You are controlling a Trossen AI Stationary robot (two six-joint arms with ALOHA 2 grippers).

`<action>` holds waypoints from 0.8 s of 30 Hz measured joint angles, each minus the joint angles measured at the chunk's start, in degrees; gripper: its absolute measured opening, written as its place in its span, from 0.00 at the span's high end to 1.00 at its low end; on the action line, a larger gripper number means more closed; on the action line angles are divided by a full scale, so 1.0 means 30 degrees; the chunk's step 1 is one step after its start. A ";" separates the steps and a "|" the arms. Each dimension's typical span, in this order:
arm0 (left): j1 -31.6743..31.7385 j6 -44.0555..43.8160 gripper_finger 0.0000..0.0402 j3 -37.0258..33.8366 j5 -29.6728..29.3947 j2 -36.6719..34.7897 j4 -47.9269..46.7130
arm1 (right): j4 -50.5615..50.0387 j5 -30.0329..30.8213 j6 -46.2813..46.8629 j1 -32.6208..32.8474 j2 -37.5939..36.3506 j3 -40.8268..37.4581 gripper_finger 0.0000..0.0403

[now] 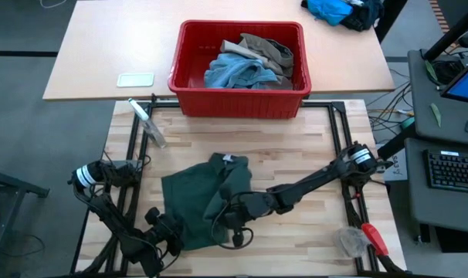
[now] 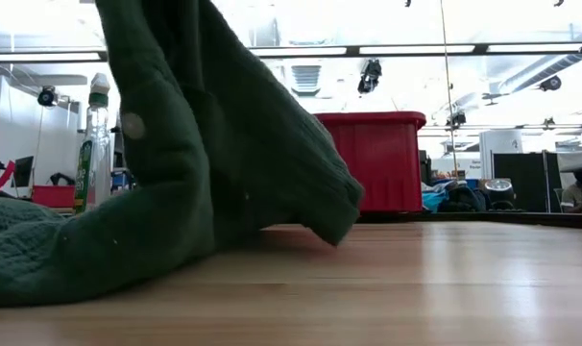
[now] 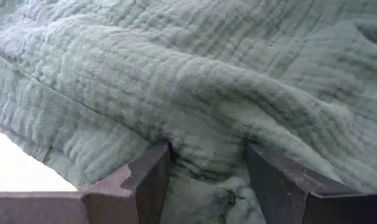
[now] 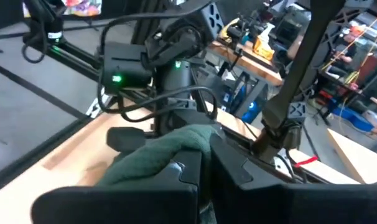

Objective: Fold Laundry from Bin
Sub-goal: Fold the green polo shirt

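A garment, dark green, lies lengthwise toward the bin [image 1: 239, 102].

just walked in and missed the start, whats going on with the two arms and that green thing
Both arms are working on a dark green garment lying on the wooden table, in front of the red bin. The left gripper has a bunch of the cloth between its fingers at the garment's near edge. The right gripper is shut on a fold at the other side. More laundry, light blue and khaki pieces, is in the bin.
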 joint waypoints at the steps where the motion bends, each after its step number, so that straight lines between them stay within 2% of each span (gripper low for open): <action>1: 0.0000 0.0000 0.52 0.0000 -0.0157 0.0000 0.0026 | 0.0102 0.0022 -0.0011 -0.0039 0.0180 0.0000 0.98; 6: 0.0000 0.0007 0.52 0.0037 -0.0412 0.0000 0.0064 | 0.1461 -0.0005 0.0178 -0.0319 0.1728 0.0230 0.98; 14: -0.0022 0.0688 0.52 0.0728 -0.0300 -0.0051 -0.0289 | 0.1414 -0.1038 0.0819 -0.0543 0.5687 0.3415 0.98; 18: -0.0022 0.0746 0.52 0.0889 -0.0123 -0.0080 -0.0533 | 0.0345 -0.1046 0.0700 -0.0535 0.7444 0.5547 0.98; 24: -0.0022 0.0764 0.52 0.1384 0.1546 -0.0087 -0.1338 | -0.2054 -0.1029 0.0856 -0.0535 0.9227 0.8522 0.96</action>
